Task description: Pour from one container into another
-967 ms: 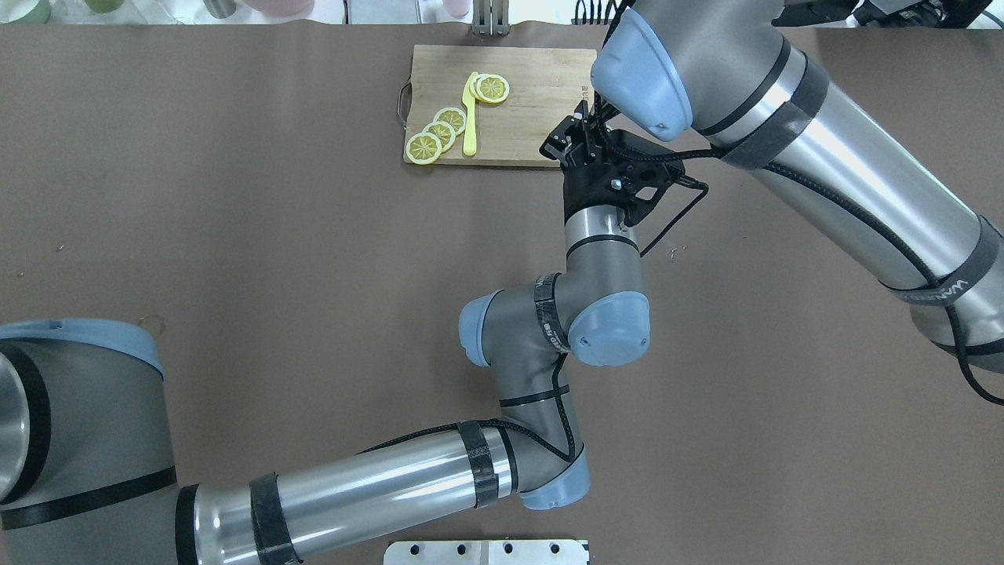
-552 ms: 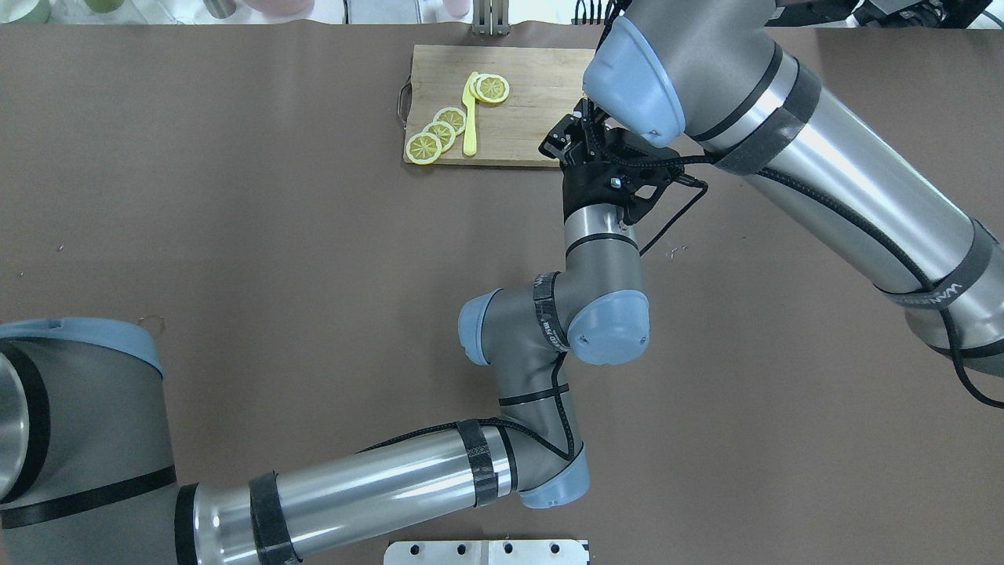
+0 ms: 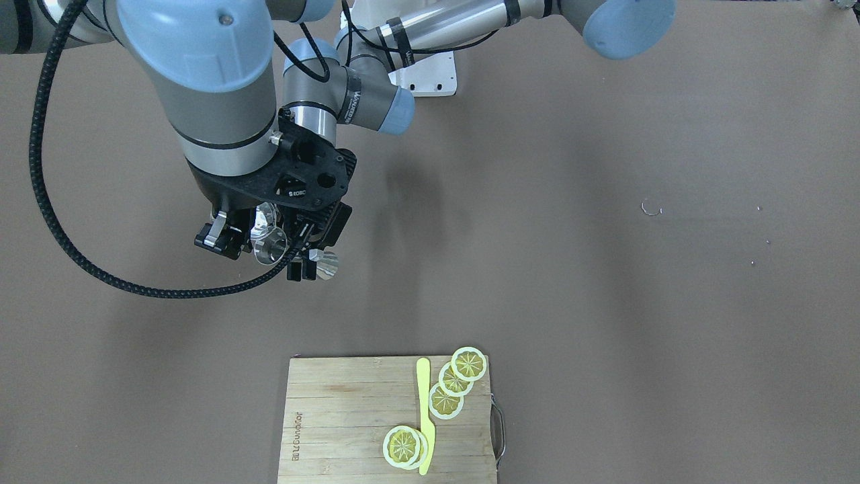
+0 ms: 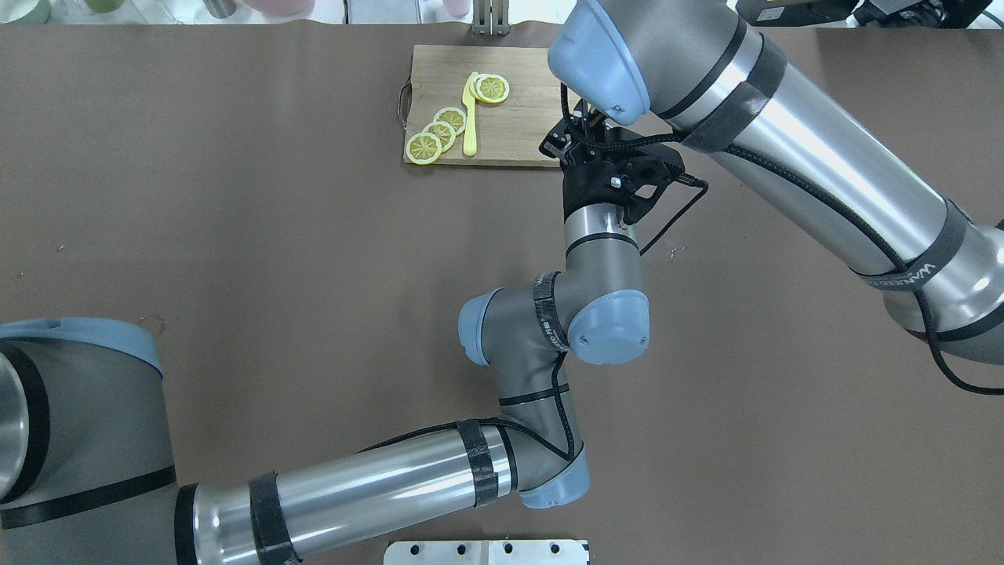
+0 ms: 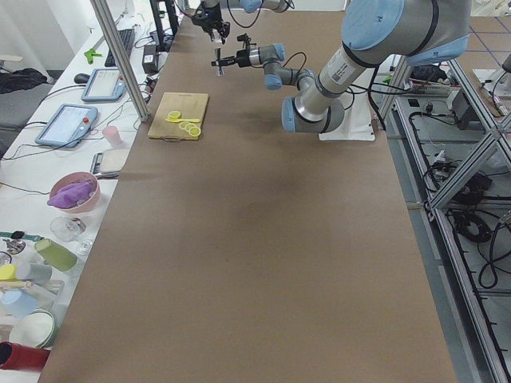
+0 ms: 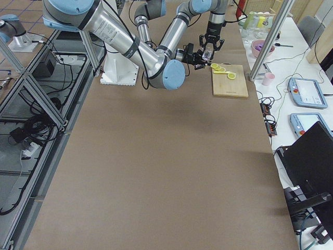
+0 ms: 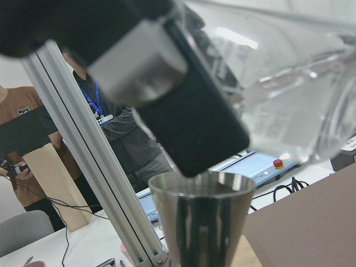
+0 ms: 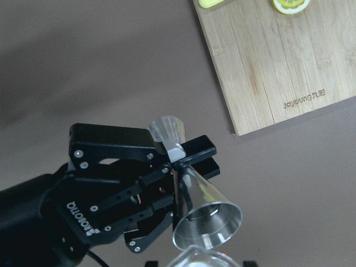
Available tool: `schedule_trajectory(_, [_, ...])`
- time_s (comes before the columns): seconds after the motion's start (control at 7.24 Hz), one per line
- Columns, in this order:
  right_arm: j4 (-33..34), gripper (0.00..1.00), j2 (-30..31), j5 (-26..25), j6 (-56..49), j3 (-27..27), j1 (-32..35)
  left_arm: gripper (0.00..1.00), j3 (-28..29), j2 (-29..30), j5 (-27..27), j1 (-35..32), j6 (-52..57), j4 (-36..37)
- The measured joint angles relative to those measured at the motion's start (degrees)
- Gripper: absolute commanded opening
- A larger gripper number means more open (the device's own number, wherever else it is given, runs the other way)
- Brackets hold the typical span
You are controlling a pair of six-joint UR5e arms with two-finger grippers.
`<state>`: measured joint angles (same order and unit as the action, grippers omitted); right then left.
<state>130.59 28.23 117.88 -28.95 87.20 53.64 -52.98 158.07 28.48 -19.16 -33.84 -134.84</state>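
left end effector pinching the metal jigger at its narrow waist, right end effector clamped on the clear glass cup, cup tipped just above the jigger's open mouth, both held clear of the brown bench, near a cutting board with lemon slices

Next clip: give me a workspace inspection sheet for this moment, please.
Surface: brown table, a few small specks.
Job's things: jigger in the left gripper; glass in the right gripper, close above the jigger's mouth.
Clutter: chopping board with lemon slices and a yellow knife.
Grippers: left jaws shut on jigger's waist; right jaws shut on glass.
Cables: black cable loops off the right arm.
Surroundings: side bench with bowls, cups, tablets; people nearby.
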Motion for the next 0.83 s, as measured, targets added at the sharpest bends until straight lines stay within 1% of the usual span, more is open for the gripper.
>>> schedule_trajectory(0.83, [3.4,0.00,-0.8,-2.0,-2.5,-0.6,-0.5,0.00,0.0,0.0,0.0,0.0,0.0,0.0])
